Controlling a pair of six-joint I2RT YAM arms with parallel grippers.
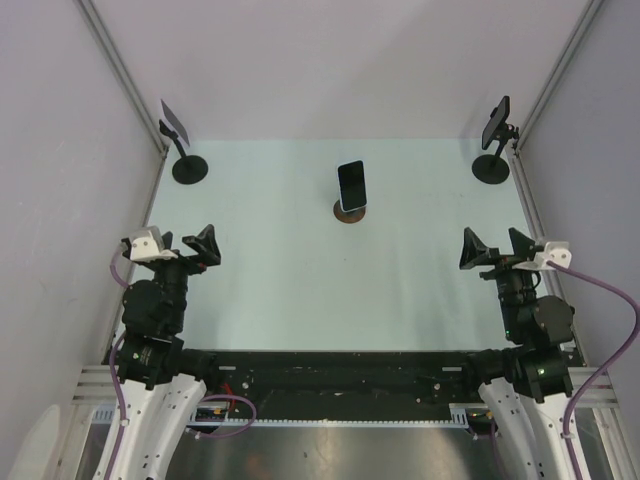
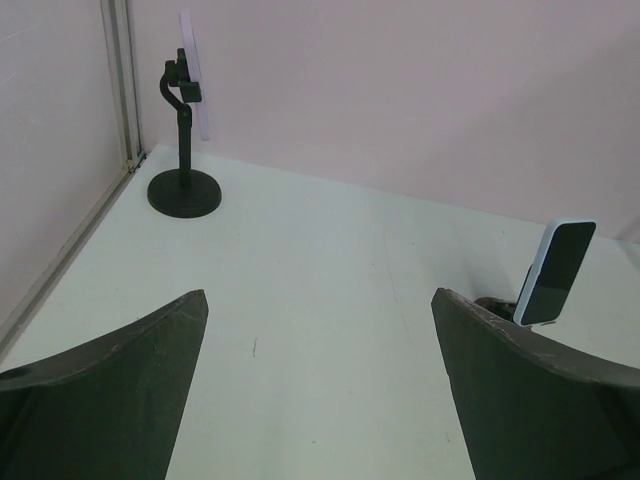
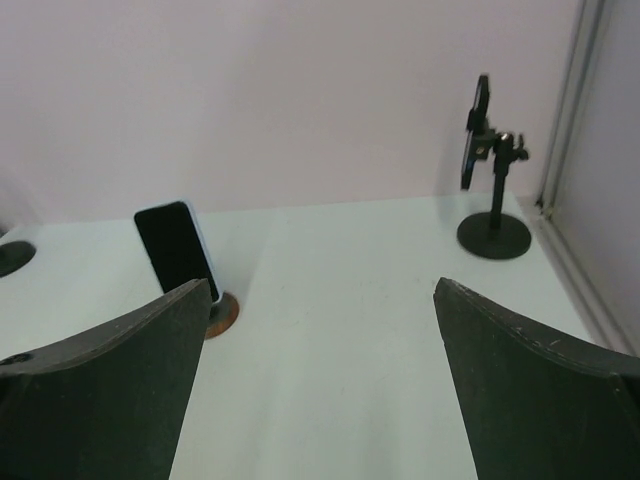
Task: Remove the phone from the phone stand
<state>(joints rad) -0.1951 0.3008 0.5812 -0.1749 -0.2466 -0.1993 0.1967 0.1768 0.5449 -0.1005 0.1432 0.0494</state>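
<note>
Glass-fronted and dark, the phone (image 1: 351,186) leans on its stand (image 1: 349,212), at 1 o'clock from the left gripper (image 1: 185,244) and 11 o'clock from the right gripper (image 1: 496,247). Both grippers gape, empty. Probably light, stiff, slippery and fragile: pinch its long edges.

On my pale desk (image 1: 300,300) I can see a black round-based mount (image 1: 189,168) at eleven o'clock carrying a tilted light panel (image 1: 176,121), and a second black mount (image 1: 491,166) at one o'clock holding a dark slab (image 1: 496,122), each near a far corner.
</note>
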